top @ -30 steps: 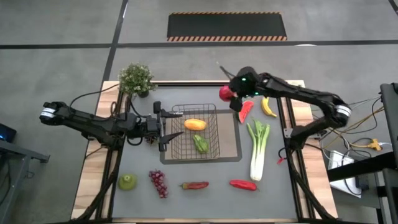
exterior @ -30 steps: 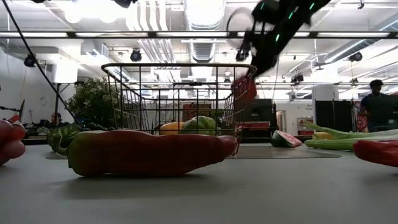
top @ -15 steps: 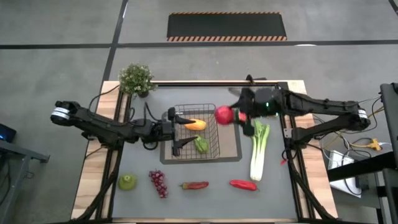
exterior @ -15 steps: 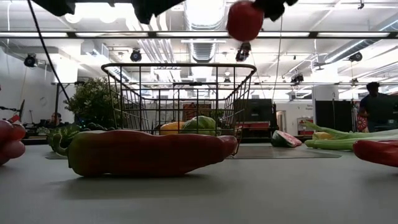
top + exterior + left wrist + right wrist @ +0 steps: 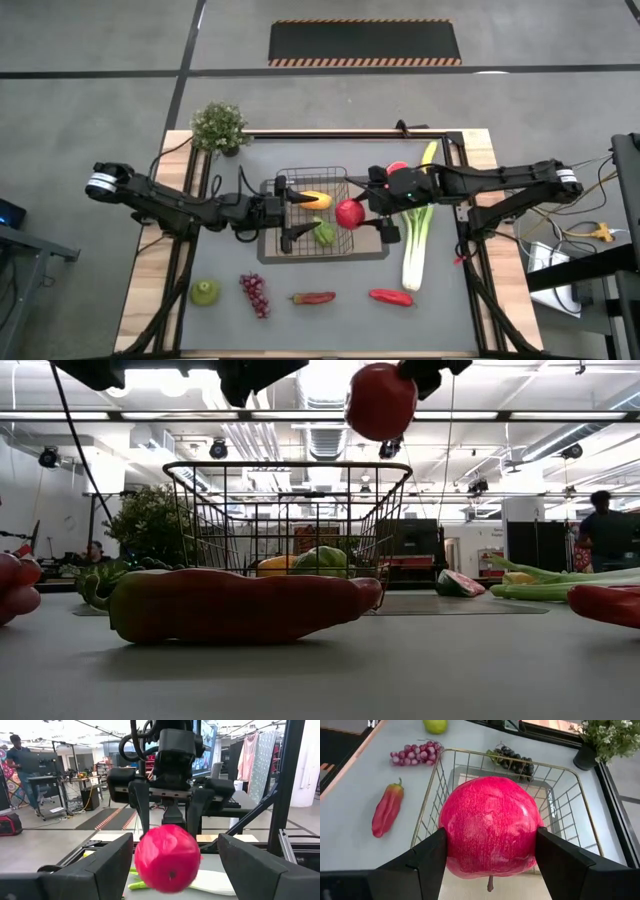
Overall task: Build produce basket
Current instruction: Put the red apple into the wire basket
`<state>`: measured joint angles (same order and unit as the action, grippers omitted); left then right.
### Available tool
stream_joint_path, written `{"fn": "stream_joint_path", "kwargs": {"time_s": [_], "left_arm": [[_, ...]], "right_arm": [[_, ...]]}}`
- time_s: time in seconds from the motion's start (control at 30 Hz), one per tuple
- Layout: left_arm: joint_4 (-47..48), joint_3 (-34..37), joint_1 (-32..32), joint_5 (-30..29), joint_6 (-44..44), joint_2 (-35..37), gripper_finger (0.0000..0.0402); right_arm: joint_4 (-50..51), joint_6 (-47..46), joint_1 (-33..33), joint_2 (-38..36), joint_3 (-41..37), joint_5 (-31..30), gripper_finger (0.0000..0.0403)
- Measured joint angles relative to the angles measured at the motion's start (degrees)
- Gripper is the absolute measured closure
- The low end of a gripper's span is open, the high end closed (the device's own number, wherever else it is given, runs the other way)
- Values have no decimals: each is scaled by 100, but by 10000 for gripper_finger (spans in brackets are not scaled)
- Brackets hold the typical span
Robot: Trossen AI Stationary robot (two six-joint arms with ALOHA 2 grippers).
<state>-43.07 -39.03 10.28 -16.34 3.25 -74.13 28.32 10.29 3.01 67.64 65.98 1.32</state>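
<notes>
With the right end effector (image 5: 352,213) clamped on the red apple (image 5: 349,213) above the basket (image 5: 340,178) and its right side, lower it inside beside the 2 pieces already there, clear of the left end effector (image 5: 284,210), spread wide over the basket's left rim.

Robotics lab: exposed ceiling ducts (image 5: 330,430), workstations, hazard-striped floor mat (image 5: 365,42).

In the low view, the right claw (image 5: 425,370) is cut off by the upper edge, and only the apple (image 5: 380,400) under it is seen whole. The basket (image 5: 560,815) floor is largely hidden behind the apple in the right wrist view. The watermelon slice (image 5: 397,168) is mostly covered by the right arm.
</notes>
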Motion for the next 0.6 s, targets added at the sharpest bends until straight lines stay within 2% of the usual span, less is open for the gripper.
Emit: {"fn": "stream_joint_path", "kwargs": {"time_s": [0.1,0.37,0.6], "left_arm": [[-36,-34,0,0,-124,-61,120],[-29,-309,-15,-76,-436,-554,53],[-42,-669,-96,-147,-439,-1172,47]], "right_arm": [[-160,30,0,97,2,2,152],[-507,24,-2,190,9,0,151],[-523,80,-2,192,7,1,151]]}}
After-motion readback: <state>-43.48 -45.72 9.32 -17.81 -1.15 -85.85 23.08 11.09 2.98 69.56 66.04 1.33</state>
